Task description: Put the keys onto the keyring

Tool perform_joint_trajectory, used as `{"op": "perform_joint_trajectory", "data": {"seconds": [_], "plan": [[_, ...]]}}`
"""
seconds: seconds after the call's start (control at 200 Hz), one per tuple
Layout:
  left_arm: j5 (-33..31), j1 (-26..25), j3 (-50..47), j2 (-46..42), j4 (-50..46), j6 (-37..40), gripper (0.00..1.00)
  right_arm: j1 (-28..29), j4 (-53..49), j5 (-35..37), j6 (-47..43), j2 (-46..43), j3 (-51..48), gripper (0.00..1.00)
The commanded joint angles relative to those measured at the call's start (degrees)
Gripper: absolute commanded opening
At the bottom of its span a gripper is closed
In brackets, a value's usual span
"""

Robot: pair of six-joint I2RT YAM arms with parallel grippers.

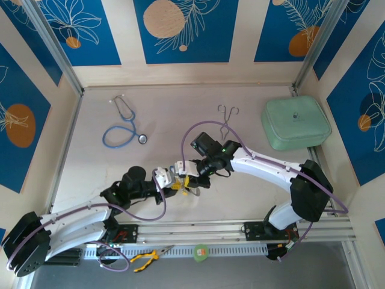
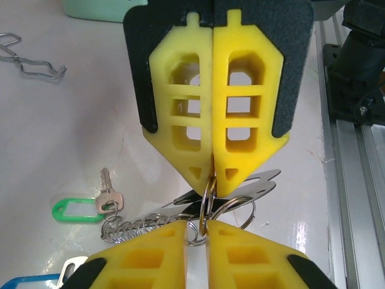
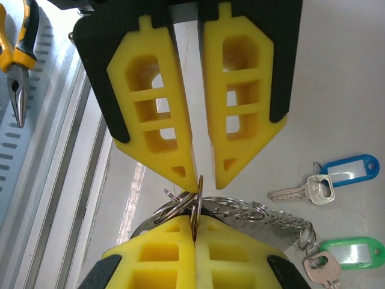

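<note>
Steel-thin and likely slippery, the keyring point(image 3: 198, 191) (light, stiff) wants a rim pinch: right gripper point(image 2: 212, 188) clamps it, left gripper point(image 3: 201, 173) stands slightly apart

From overhead the keyring point(image 1: 191, 191) is mostly buried where the left claw point(image 1: 175, 185) and right claw point(image 1: 187, 179) meet, way too small to make out detail. Left wrist cam: blue tag point(image 2: 24, 281) chopped by the bottom edge, forceps point(image 2: 45, 71) running off the left side. Right wrist cam: pliers point(image 3: 25, 48) cut at the top, one key point(image 3: 322, 271) clipped at the bottom.
</note>
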Motion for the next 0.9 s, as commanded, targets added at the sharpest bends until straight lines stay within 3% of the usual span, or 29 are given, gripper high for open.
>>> {"op": "perform_joint_trajectory", "data": {"seconds": [0.0, 0.23, 0.31, 0.49, 0.895], "plan": [[1.15, -0.50, 1.80, 0.09, 1.80, 0.56, 0.14, 1.12, -1.81, -2.02, -0.53, 0.72, 2.23, 0.00], [2.07, -0.54, 1.17, 0.38, 4.24, -0.30, 0.06, 0.71, 3.03, -4.73, 2.14, -0.79, 0.31, 0.00], [2.21, -0.50, 0.41, 0.38, 6.04, -1.14, 0.00, -0.55, 5.51, -6.83, 4.07, -2.34, -1.55, 0.06], [1.93, -0.50, -3.14, 1.15, 14.68, -5.06, 0.00, -5.67, 15.66, -13.72, 7.98, -8.51, -10.32, 0.22], [3.59, -0.50, -5.69, 3.50, 22.62, -7.69, 0.00, -6.68, 21.77, -12.37, 6.53, -8.70, -15.49, 0.25]]}}
